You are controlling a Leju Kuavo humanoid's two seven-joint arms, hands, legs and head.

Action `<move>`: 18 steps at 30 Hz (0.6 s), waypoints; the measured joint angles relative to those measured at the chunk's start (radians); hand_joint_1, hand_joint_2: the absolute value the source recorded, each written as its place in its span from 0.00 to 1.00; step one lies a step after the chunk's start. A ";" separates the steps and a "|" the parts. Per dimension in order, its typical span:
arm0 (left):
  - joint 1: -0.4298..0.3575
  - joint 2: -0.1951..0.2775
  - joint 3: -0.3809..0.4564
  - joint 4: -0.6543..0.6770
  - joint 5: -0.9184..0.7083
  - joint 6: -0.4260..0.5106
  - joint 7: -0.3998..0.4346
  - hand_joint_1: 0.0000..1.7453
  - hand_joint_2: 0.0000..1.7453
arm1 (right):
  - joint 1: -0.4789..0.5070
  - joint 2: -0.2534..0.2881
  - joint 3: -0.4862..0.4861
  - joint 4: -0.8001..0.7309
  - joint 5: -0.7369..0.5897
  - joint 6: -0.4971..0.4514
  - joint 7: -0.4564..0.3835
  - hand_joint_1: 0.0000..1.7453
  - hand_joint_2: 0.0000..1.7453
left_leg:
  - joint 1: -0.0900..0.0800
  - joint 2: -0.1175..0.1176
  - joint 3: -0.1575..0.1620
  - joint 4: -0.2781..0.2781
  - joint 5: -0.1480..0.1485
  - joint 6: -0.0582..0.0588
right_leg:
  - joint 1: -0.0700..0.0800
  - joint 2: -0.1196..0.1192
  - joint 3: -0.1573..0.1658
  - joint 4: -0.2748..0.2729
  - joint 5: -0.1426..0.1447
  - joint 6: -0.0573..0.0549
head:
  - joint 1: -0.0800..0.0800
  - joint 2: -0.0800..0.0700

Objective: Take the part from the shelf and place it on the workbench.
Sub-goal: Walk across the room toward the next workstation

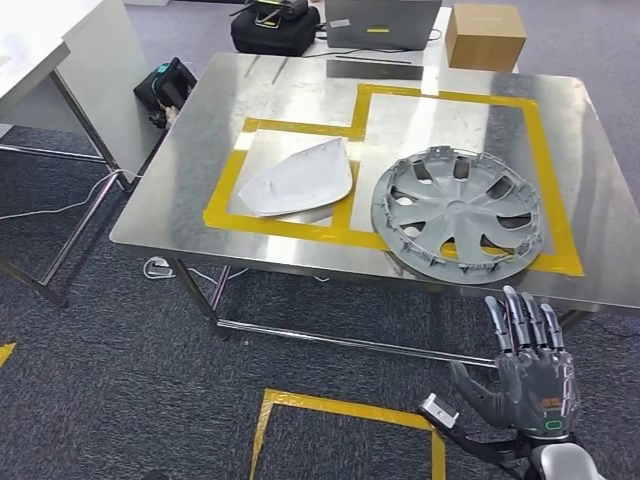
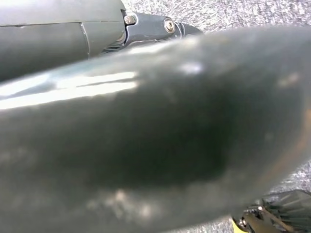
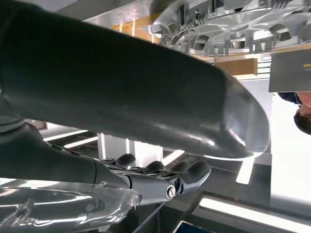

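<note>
A grey wheel cover [image 1: 460, 212] lies on the steel workbench [image 1: 302, 90] inside the right yellow-taped field, its near rim at the table's front edge. A white curved panel [image 1: 298, 180] rests in the left taped field. My right hand [image 1: 532, 370] hangs below and in front of the bench edge, just under the wheel cover, fingers spread and holding nothing. In the right wrist view, its thumb [image 3: 146, 92] and dark fingers [image 3: 165, 174] stretch out with the wheel cover [image 3: 227, 19] beyond. My left hand [image 2: 154, 136] is a blurred dark thumb over carpet, one finger [image 2: 150, 25] lying straight.
Behind the bench stand a cardboard box [image 1: 484, 35], a grey case [image 1: 381, 22] and a black bag [image 1: 273, 28]. A white table [image 1: 45, 60] is at the far left, with a black device [image 1: 166, 85] beside it. Yellow tape [image 1: 340, 408] marks the carpet. Part of a person [image 3: 302, 114] shows nearby.
</note>
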 joint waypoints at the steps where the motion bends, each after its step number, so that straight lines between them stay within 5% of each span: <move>1: 0.001 -0.002 0.000 0.000 -0.001 0.001 0.001 0.00 0.00 | 0.009 0.000 -0.005 -0.003 0.000 -0.001 0.000 0.00 0.00 | 0.000 0.001 -0.008 -0.002 0.007 0.004 | -0.001 0.001 -0.006 0.003 -0.002 0.006 | -0.001 0.000; 3: 0.004 -0.004 0.001 0.000 -0.003 0.003 0.002 0.00 0.00 | 0.028 0.001 -0.017 -0.009 0.000 -0.002 -0.001 0.00 0.00 | 0.002 0.005 -0.025 -0.004 0.025 0.017 | -0.003 0.002 -0.028 0.049 -0.059 0.015 | 0.001 0.000; 6: 0.004 -0.008 0.002 0.000 -0.008 0.005 0.002 0.00 0.00 | 0.052 0.001 -0.035 -0.019 0.000 -0.005 -0.001 0.00 0.00 | -0.001 0.008 -0.060 -0.002 0.053 0.028 | -0.003 0.002 -0.072 0.234 -0.193 0.022 | 0.006 0.000; 8: 0.004 -0.011 0.004 0.000 -0.011 0.006 0.002 0.00 0.00 | 0.067 0.001 -0.046 -0.026 0.000 -0.007 -0.001 0.00 0.00 | -0.004 0.008 -0.090 0.001 0.076 0.028 | -0.001 0.002 -0.062 0.295 -0.182 0.022 | 0.007 0.000; 11: 0.004 -0.014 0.005 0.000 -0.011 0.007 0.002 0.00 0.00 | 0.080 0.001 -0.060 -0.035 0.000 -0.007 0.000 0.00 0.00 | -0.007 0.008 -0.134 0.006 0.110 0.022 | 0.003 0.002 0.067 0.158 -0.108 0.014 | 0.007 0.000; 13: 0.003 -0.015 0.006 0.000 -0.011 0.008 0.002 0.00 0.00 | 0.083 0.001 -0.069 -0.045 0.000 -0.008 0.000 0.00 0.00 | -0.009 0.008 -0.151 0.012 0.132 0.015 | 0.005 0.002 0.170 0.008 -0.128 0.007 | 0.007 0.000; 14: 0.003 -0.016 0.006 0.000 -0.011 0.008 0.002 0.00 0.00 | 0.084 0.001 -0.072 -0.048 0.000 -0.010 0.000 0.00 0.00 | -0.010 0.008 -0.156 0.014 0.142 0.012 | 0.007 0.003 0.193 -0.033 -0.140 0.004 | 0.008 0.000; 16: 0.005 -0.016 0.007 0.000 -0.012 0.008 0.002 0.00 0.00 | 0.091 0.000 -0.078 -0.051 0.000 -0.013 0.000 0.00 0.00 | -0.009 0.007 -0.164 0.017 0.155 0.005 | 0.008 0.001 0.187 -0.049 -0.138 -0.007 | 0.009 0.000; 18: 0.008 -0.016 0.008 0.000 -0.012 0.008 0.002 0.00 0.00 | 0.099 0.001 -0.083 -0.052 0.000 -0.015 0.000 0.00 0.00 | -0.006 0.005 -0.180 0.052 0.104 -0.010 | 0.004 -0.002 0.165 -0.044 -0.120 -0.022 | 0.007 0.000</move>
